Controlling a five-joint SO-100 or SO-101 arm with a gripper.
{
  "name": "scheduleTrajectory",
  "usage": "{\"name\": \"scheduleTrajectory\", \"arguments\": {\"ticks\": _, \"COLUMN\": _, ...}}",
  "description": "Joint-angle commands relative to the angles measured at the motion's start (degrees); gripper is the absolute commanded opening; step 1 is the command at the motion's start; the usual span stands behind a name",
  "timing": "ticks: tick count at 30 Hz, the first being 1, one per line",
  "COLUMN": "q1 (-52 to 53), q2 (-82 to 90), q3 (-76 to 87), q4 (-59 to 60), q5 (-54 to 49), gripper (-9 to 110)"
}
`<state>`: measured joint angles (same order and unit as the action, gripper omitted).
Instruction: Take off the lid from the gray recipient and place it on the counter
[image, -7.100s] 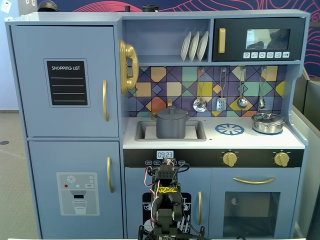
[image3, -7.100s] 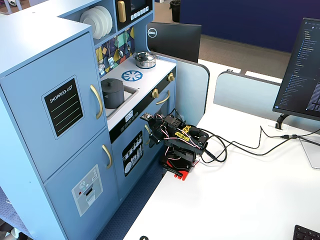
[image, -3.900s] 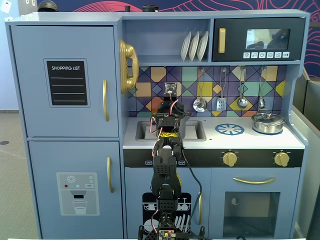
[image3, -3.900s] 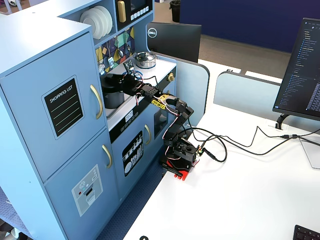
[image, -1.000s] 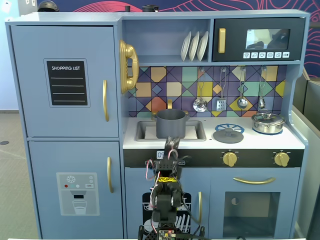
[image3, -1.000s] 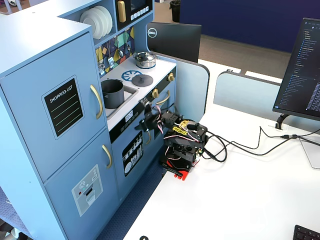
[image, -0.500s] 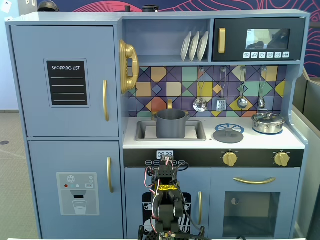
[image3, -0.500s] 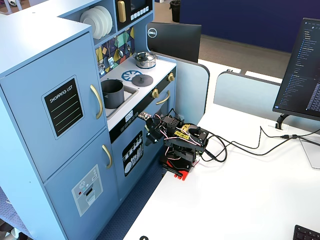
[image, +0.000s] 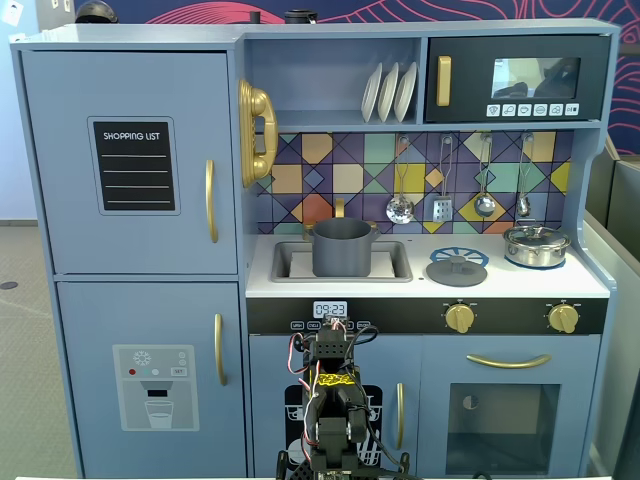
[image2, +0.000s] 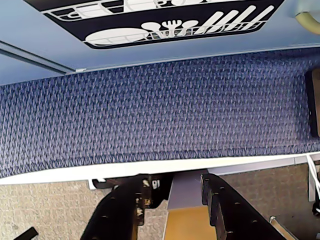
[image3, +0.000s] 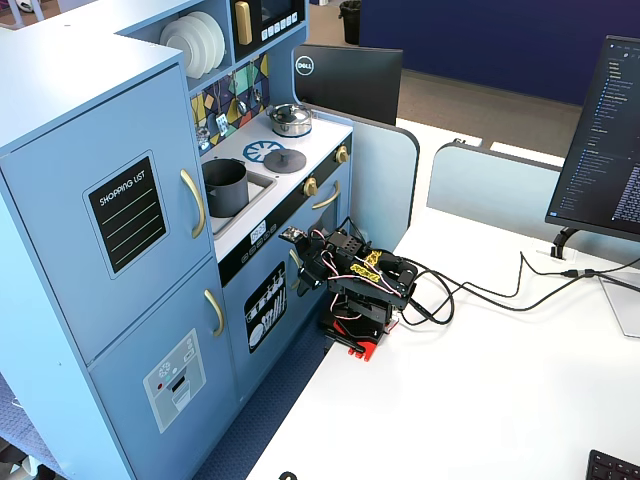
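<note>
The gray recipient (image: 342, 247) stands uncovered in the sink cut-out of the white counter (image: 500, 282); it also shows in the other fixed view (image3: 226, 186). The dark-gray lid (image: 457, 268) lies flat on the blue burner mark to the pot's right, knob up, and is also seen from the side (image3: 285, 158). My arm (image: 330, 400) is folded low in front of the toy kitchen's lower doors, far below the counter. In the wrist view my gripper (image2: 175, 182) is open and empty, pointing down at the table edge and blue carpet.
A shiny silver pot (image: 536, 245) with its lid stands at the counter's right end. Utensils hang on the tiled back wall (image: 440, 195). Gold knobs (image: 459, 317) and door handles stick out of the kitchen front. Cables (image3: 480, 290) and a monitor (image3: 605, 140) are on the white table.
</note>
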<state>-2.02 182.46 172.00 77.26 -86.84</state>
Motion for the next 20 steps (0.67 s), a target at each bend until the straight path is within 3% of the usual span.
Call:
{"name": "scheduleTrajectory", "arguments": {"ticks": 1, "q1": 0.35, "q2": -0.35, "q3": 0.00, "q4": 10.37, "q5": 0.26, "gripper": 5}}
{"name": "scheduleTrajectory", "arguments": {"ticks": 20, "q1": 0.35, "q2": -0.35, "q3": 0.00, "q4": 10.37, "q5": 0.26, "gripper": 7}}
